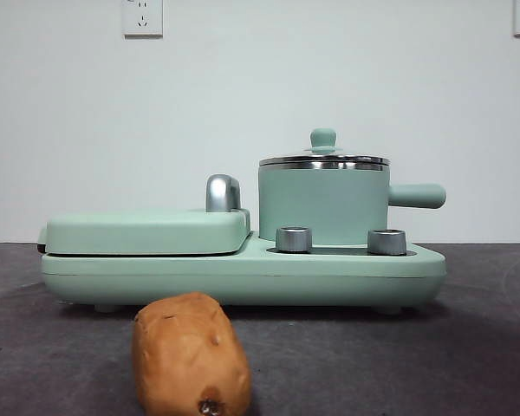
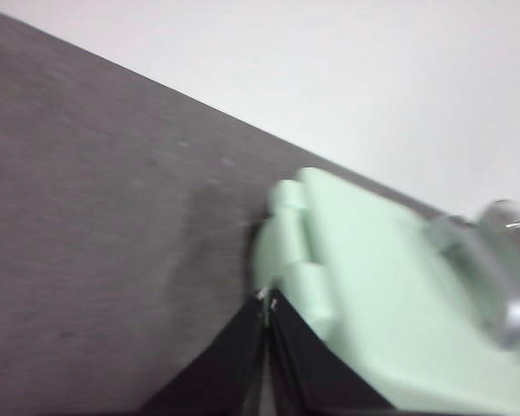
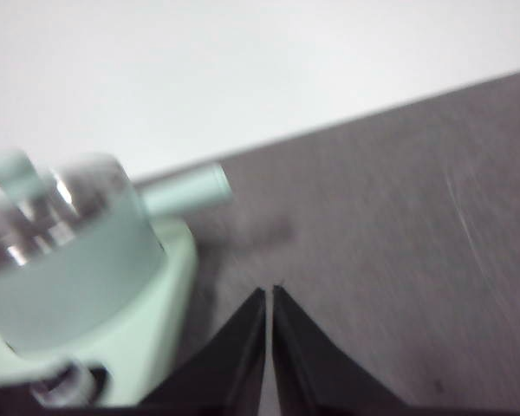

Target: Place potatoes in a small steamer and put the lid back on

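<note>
Potato (image 1: 191,354) in front on table, lid (image 1: 323,158) on steamer (image 1: 323,203), griddle (image 1: 147,231) beside.

Left pincer (image 2: 267,303) with both black jaws pressed together, tips meeting, holding nothing, hovering above the table, right pincer (image 3: 269,292) likewise closed to a thin slit, empty, raised, neither arm visible in the front view
</note>
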{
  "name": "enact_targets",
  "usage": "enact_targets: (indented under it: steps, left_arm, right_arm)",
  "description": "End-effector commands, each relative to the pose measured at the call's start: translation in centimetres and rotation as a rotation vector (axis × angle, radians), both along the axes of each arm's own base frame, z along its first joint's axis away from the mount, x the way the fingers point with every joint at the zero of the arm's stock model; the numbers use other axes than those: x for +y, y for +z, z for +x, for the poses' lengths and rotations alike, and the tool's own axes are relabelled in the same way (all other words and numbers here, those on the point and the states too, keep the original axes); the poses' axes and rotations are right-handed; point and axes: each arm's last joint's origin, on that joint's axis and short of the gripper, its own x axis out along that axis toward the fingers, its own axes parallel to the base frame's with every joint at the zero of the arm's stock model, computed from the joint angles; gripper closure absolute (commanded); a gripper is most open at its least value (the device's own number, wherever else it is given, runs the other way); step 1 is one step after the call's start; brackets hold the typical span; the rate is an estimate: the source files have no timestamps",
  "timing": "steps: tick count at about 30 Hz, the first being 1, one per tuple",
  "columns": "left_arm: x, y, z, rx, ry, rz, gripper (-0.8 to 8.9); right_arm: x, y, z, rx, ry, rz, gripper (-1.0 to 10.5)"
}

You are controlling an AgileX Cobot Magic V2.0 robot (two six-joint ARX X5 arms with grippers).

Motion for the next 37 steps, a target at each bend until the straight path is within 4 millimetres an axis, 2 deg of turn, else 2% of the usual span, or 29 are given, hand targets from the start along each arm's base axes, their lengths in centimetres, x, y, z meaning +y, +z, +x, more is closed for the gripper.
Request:
enact_targets:
  steps: [1,7,11,16,21,27,32,35,37]
  left_arm:
    - [-0.2,2.5,-0.3,-0.035,-0.058,-0.055,8.05]
    - [-0.3,7.6,-0.2,-0.013,-0.101,-0.042,8.05]
    - [-0.4,11.3,0.7,0.001,-0.13,0.013,8.05]
    - [-0.4,16.1,3.0,0.068,-0.179,0.111,8.05]
    - [-0.9,20.0,5.7,0.111,-0.39,0.205,8.05]
    - [-1.7,22.4,8.1,0.122,-0.595,0.204,8.05]
    - [-2.4,22.5,9.2,0.135,-0.648,0.196,8.04]
    - [-2.8,22.1,9.6,0.156,-0.673,0.191,7.4]
    - [-3.1,22.0,9.8,0.164,-0.69,0.19,6.41]
  right_arm:
    - [0.1,2.8,-0.4,-0.025,0.021,0.041,9.3]
    - [0.5,8.4,-0.2,0.032,0.165,0.02,9.4]
    - [0.8,11.7,0.4,0.076,0.288,0.007,9.3]
    - [1.3,15.5,1.6,0.086,0.444,-0.072,9.3]
    - [1.7,17.7,3.1,0.097,0.597,-0.126,9.3]
    - [2.0,18.2,4.7,0.123,0.71,-0.104,9.3]
    - [2.0,18.0,4.9,0.149,0.713,-0.096,9.3]
    - [2.0,17.9,4.8,0.155,0.713,-0.093,9.1]
    - [2.0,17.9,4.8,0.155,0.713,-0.093,8.3]
